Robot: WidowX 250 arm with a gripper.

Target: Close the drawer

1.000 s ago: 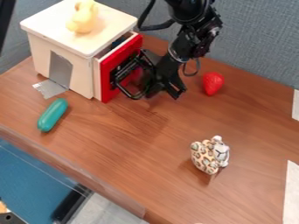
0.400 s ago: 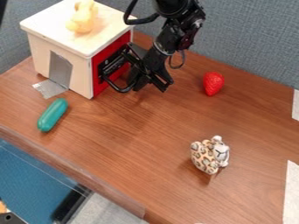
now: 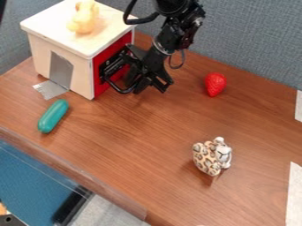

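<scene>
My black gripper (image 3: 150,88) hangs low over the table, just right of the wooden box (image 3: 81,78), close against its red-fronted side. The drawer's red front (image 3: 101,86) stands flush with the box, with no gap showing at its top edge. The gripper and its black frame cover much of the red front, and whether they touch it I cannot tell.
A yellow toy (image 3: 84,17) stands on the box's top. On the table (image 3: 135,150) lie a teal capsule-shaped object (image 3: 53,116) at left, a red strawberry (image 3: 215,84) right of the arm, and a spotted animal toy (image 3: 212,156) lower right. A grey wall stands behind.
The arm and gripper have moved left toward the box. The red drawer front, which stood out from the box a second ago, has gone in flush with it.
</scene>
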